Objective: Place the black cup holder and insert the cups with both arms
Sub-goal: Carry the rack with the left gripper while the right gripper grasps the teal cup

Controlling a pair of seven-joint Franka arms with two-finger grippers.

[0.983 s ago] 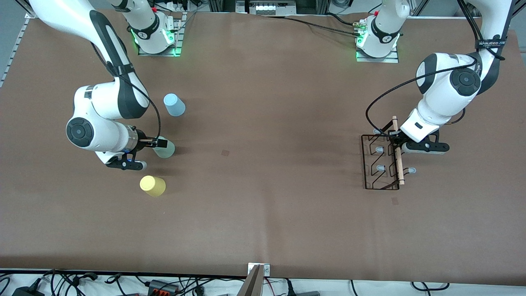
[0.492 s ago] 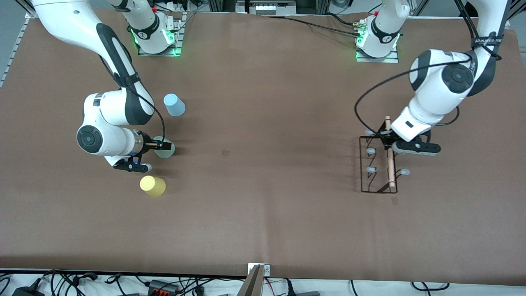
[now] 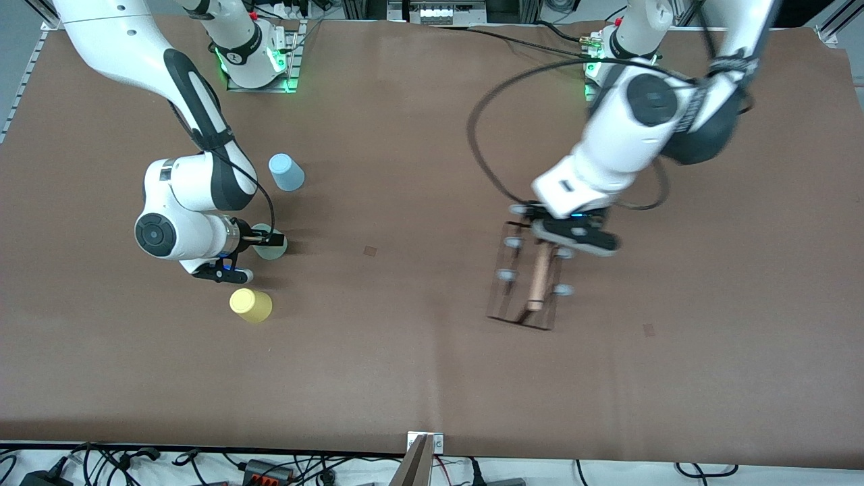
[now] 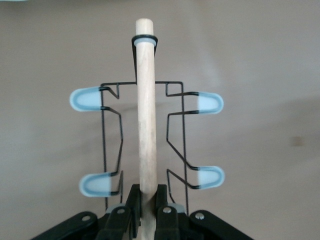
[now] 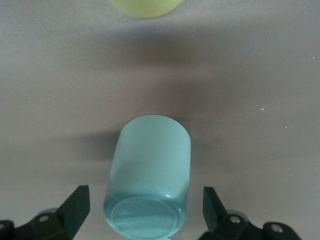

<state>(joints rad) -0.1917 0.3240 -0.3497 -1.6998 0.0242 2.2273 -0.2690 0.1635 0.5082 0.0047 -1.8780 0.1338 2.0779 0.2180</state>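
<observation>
black cup holder (image 3: 525, 277) clamped by its rod in left gripper (image 3: 543, 237); right gripper (image 3: 270, 239) spread around green cup (image 5: 149, 176).

blur: black cup holder (image 3: 525, 280) smeared | cut off: yellow cup (image 5: 146, 7) | hidden: pale green cup (image 3: 271, 250) partly

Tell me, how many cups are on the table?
3: blue cup nearest the bases, green cup between the open right gripper fingers, yellow cup nearest the camera.

left gripper (image 4: 145, 212) clamped, right gripper (image 5: 145, 210) spread
</observation>
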